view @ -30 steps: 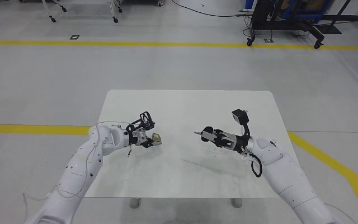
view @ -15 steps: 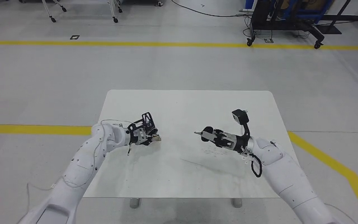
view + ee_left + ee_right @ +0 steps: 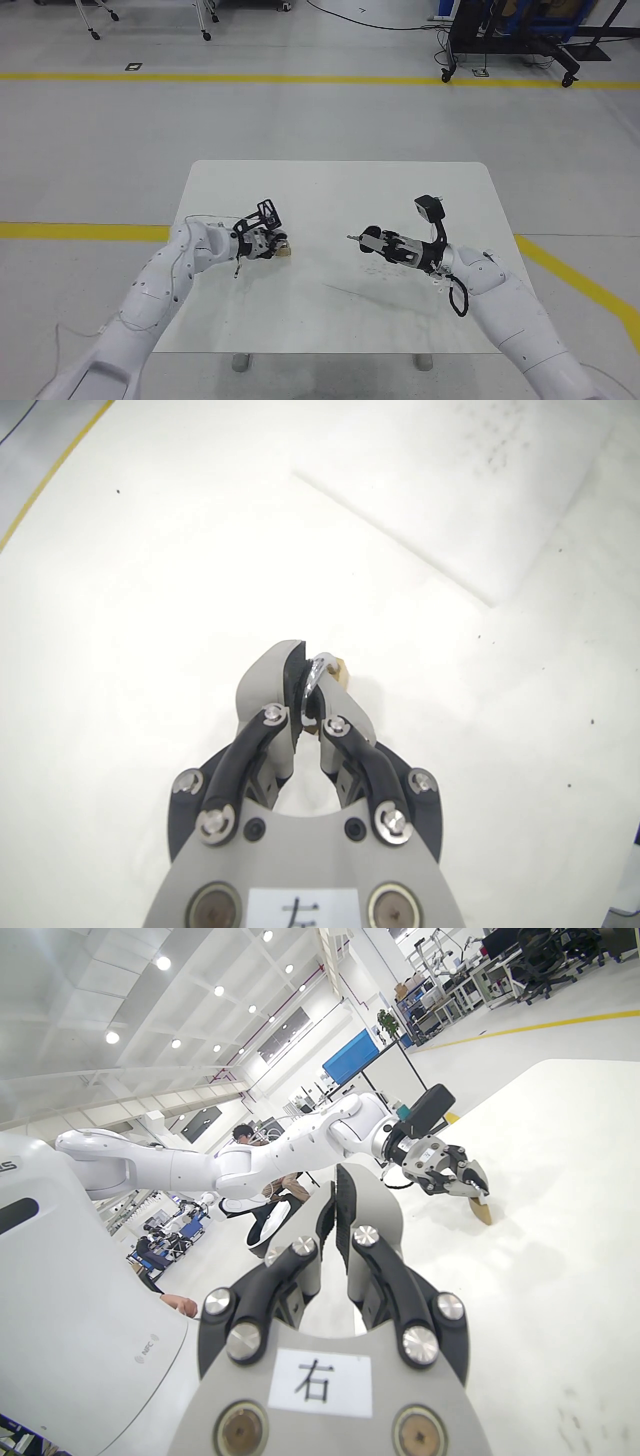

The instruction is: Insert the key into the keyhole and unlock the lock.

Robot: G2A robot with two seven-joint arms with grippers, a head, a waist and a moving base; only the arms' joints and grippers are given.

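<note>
The left gripper is clamping shut on the lock. Its two fingers are pinching the silver shackle between their dark pads, almost together. The brass body is sticking out just past the fingertips. From the right wrist camera the lock is hanging tilted under that gripper, and its lower end is looking like it is touching the table. From above, the lock is sitting on the left half of the table, near the middle front.

The right gripper is hovering over the right half of the table, well apart from the lock and pointing toward it. Its fingers are pressing together with no visible gap between the pads. The key is showing from above as a thin light grey sliver poking out of the fingertips toward the lock. How much of it the pads are gripping cannot be told. Key and lock are not touching, and open white tabletop is lying between them.
</note>
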